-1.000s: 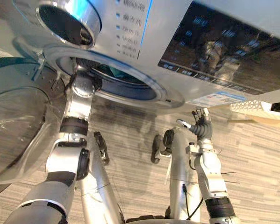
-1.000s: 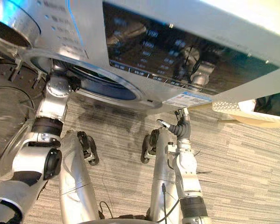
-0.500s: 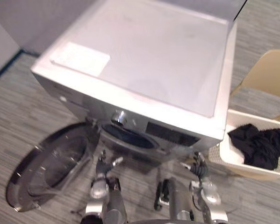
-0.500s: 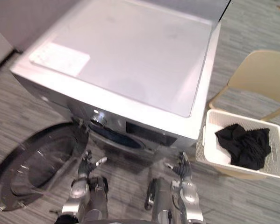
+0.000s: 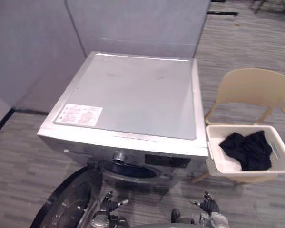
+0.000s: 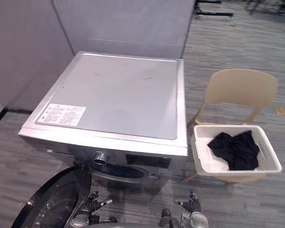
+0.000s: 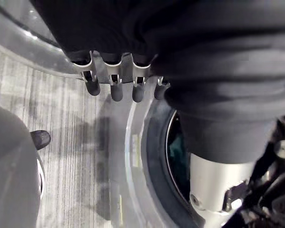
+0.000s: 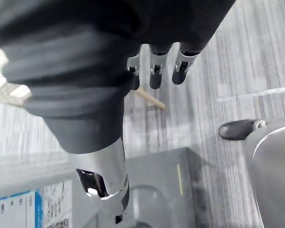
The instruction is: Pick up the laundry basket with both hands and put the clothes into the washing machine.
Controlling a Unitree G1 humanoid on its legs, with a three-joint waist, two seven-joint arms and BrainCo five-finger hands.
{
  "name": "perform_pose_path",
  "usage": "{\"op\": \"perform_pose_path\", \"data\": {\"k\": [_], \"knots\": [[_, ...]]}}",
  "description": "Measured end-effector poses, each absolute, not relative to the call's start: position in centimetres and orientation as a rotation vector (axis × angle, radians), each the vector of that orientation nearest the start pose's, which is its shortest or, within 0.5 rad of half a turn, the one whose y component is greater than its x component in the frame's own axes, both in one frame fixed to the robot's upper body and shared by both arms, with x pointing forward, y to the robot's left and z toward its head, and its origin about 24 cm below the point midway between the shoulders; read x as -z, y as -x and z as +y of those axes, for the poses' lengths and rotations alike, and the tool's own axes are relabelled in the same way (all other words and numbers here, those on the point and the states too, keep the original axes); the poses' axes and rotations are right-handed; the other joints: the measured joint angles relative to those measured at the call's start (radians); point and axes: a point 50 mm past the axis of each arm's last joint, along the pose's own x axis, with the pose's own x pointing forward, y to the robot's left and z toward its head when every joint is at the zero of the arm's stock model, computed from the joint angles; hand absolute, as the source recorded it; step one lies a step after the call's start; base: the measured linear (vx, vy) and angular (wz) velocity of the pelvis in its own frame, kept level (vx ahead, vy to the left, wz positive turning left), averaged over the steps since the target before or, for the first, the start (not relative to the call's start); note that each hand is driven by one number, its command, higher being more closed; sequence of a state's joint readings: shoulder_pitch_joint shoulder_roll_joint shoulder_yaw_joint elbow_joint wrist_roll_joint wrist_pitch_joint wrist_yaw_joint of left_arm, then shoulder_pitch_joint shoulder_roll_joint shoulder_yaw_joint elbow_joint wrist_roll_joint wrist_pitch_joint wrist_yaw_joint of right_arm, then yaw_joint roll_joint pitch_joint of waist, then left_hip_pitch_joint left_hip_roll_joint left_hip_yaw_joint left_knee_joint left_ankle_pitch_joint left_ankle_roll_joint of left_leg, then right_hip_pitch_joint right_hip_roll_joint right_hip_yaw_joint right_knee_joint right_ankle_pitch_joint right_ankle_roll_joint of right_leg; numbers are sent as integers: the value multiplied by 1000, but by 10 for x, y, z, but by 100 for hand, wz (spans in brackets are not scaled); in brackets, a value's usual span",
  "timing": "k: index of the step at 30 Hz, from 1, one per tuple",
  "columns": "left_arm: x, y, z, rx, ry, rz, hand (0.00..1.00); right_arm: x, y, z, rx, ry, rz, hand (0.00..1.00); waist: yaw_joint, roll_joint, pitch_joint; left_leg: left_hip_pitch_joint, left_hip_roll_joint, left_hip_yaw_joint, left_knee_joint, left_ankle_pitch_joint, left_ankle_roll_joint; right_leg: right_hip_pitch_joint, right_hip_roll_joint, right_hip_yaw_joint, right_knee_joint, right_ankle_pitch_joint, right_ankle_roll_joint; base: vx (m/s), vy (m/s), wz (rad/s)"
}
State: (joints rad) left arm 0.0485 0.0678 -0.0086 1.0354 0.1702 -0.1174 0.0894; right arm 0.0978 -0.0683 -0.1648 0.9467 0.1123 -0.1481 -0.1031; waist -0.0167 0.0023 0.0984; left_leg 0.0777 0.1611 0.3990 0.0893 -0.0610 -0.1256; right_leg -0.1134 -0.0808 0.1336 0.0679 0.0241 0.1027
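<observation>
Soft, even light falls from above. The washer's top (image 5: 132, 92) carries a pale sheen, brightest along its front edge. A diffuse shadow lies on the floor (image 5: 18, 156) under the washer's front. In the left wrist view a glint runs along the door ring (image 7: 132, 156), and the drum behind it is dark.

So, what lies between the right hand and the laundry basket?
Only bare striped floor and one beige chair leg separate the right hand from the laundry basket; the right eye view shows this.
</observation>
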Motion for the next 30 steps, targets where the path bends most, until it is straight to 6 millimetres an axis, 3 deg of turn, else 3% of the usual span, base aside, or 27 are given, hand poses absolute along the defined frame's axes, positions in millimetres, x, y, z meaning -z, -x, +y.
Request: {"op": "perform_pose_path", "data": {"k": [1, 2, 3, 4, 5, 6, 8, 9, 10, 11, 12, 13, 14, 15, 16, 17, 18, 20, 21, 23, 24, 25, 27, 28, 29, 30], "knots": [[153, -121, 178, -17, -253, 957, 0, 143, -120, -210, 370, -53, 871, 0, -1, -7, 6, 2, 5, 19, 13, -23, 1, -16, 12, 28, -5, 13, -2, -147, -22, -188], [153, -121, 177, -15, -250, 957, 0, 140, -130, -211, 364, -50, 846, 0, -1, 10, 13, 10, 19, 40, 27, -97, 6, -47, 41, 57, -34, 10, -34, -177, 10, -199], [154, -122, 175, -10, -247, 962, 0, 139, -134, -210, 362, -50, 840, 0, 3, 11, 25, 23, 19, 99, 7, -128, 17, -55, 28, -32, -47, -9, -123, -197, 33, -235], [155, -122, 171, -3, -236, 969, 0, 135, -144, -214, 360, -41, 812, 0, 6, 41, 26, 39, 34, 137, -6, -132, 24, -72, 23, -171, -35, -27, -164, -165, 64, -268], [154, -122, 174, -6, -244, 970, 0, 133, -152, -208, 339, -47, 794, 0, 8, 39, 34, 53, 57, 234, 10, -130, 27, -127, -3, -377, 95, -41, -183, -61, 5, -268], [154, -123, 180, -12, -262, 974, 0, 131, -157, -203, 325, -54, 781, 0, 5, 12, 40, 83, 55, 318, 26, -139, 13, -139, -38, -544, 185, -91, -239, 7, -21, -270], [154, -122, 183, -1, -282, 981, 0, 129, -163, -202, 325, -54, 767, 0, 6, 5, 42, 117, 56, 459, 53, -138, -12, -130, -93, -762, 225, -122, -262, 117, -45, -252], [155, -119, 186, -4, -286, 991, 0, 128, -164, -202, 326, -54, 765, 0, 5, 5, 41, 145, 63, 515, 53, -135, -17, -126, -112, -856, 242, -118, -256, 167, -113, -280], [155, -117, 188, -9, -291, 1000, 0, 129, -162, -200, 320, -54, 769, 0, 1, 4, 41, 166, 63, 551, 65, -143, -28, -128, -112, -881, 252, -94, -205, 160, -157, -256], [156, -117, 190, -11, -294, 1004, 0, 131, -160, -200, 310, -49, 779, 0, 2, 3, 42, 176, 85, 568, 115, -159, -53, -141, -93, -852, 267, -98, -185, 205, -184, -222], [156, -116, 191, -19, -288, 1012, 0, 134, -156, -199, 303, -44, 804, 0, 1, 24, 54, 176, 151, 563, 251, -184, -66, -153, -55, -791, 279, -111, -191, 212, -137, -166], [156, -116, 191, -31, -273, 1014, 0, 136, -153, -198, 299, -42, 819, 0, 2, 20, 53, 167, 196, 551, 359, -191, -48, -152, -26, -757, 277, -120, -193, 273, -159, -184], [156, -116, 190, -52, -247, 1011, 0, 137, -151, -199, 288, -25, 831, 0, 3, 50, 67, 119, 304, 466, 599, -150, 74, -128, 38, -703, 248, -130, -198, 269, -131, -176], [156, -119, 186, -67, -210, 999, 0, 137, -151, -200, 276, -9, 836, 0, 4, 76, 83, 39, 336, 319, 764, -171, 119, -100, 82, -654, 221, -132, -204, 310, -133, -166], [155, -121, 183, -74, -189, 988, 0, 137, -153, -202, 276, -3, 836, 0, 4, 84, 92, -16, 314, 215, 821, -190, 95, -85, 98, -622, 209, -133, -208, 322, -81, -137], [153, -126, 181, -91, -161, 961, 0, 137, -154, -202, 274, -2, 840, 0, 5, 83, 106, -109, 227, 47, 855, -225, 54, -49, 109, -578, 184, -131, -206, 278, -40, -112], [150, -130, 179, -100, -144, 936, 0, 139, -151, -200, 272, -6, 855, 0, 16, 74, 114, -170, 148, -57, 826, -239, 40, 4, 113, -544, 145, -116, -184, 310, -21, -102], [147, -135, 174, -100, -122, 902, 0, 141, -149, -198, 269, -10, 865, 0, 35, 62, 124, -228, 66, -113, 691, -241, 44, 80, 114, -502, 84, -104, -177, 320, 6, -63], [146, -138, 171, -93, -118, 885, 0, 140, -151, -197, 264, -9, 858, 0, 35, 62, 124, -265, 26, -125, 553, -237, 44, 114, 114, -490, 43, -106, -155, 260, 35, -31], [144, -140, 169, -95, -109, 872, 0, 138, -157, -197, 257, -4, 842, 0, 36, 65, 124, -303, -14, -123, 360, -222, 40, 150, 117, -484, -6, -101, -139, 264, 66, -12], [143, -143, 170, -101, -103, 859, 0, 137, -159, -196, 251, 0, 837, 0, 59, 56, 125, -302, -43, -122, 273, -113, 75, 176, 114, -474, -42, -94, -124, 351, 96, -27], [143, -143, 170, -102, -98, 857, 0, 137, -160, -193, 236, 10, 834, 0, 79, 46, 119, -277, -62, -111, 221, -50, 104, 195, 107, -457, -62, -85, -118, 480, 146, -28], [142, -144, 173, -112, -96, 855, 0, 134, -169, -190, 214, 20, 813, 0, 85, 36, 117, -273, -91, -112, 217, -60, 165, 200, 80, -443, -55, -102, -87, 444, 194, -4], [142, -144, 173, -116, -92, 857, 0, 133, -172, -186, 196, 24, 807, 0, 86, 34, 119, -265, -97, -106, 231, -94, 193, 193, 61, -442, 3, -131, -43, 352, 203, 8], [143, -143, 173, -120, -90, 863, 0, 132, -174, -185, 190, 27, 803, 0, 87, 37, 118, -246, -97, -106, 230, -110, 189, 175, 48, -436, 76, -153, -12, 363, 239, 13], [145, -140, 174, -121, -91, 878, 0, 132, -174, -184, 186, 30, 804, 0, 84, 36, 121, -189, -109, -116, 210, -128, 193, 119, 5, -433, 309, -193, 37, 293, 200, 21]]}}
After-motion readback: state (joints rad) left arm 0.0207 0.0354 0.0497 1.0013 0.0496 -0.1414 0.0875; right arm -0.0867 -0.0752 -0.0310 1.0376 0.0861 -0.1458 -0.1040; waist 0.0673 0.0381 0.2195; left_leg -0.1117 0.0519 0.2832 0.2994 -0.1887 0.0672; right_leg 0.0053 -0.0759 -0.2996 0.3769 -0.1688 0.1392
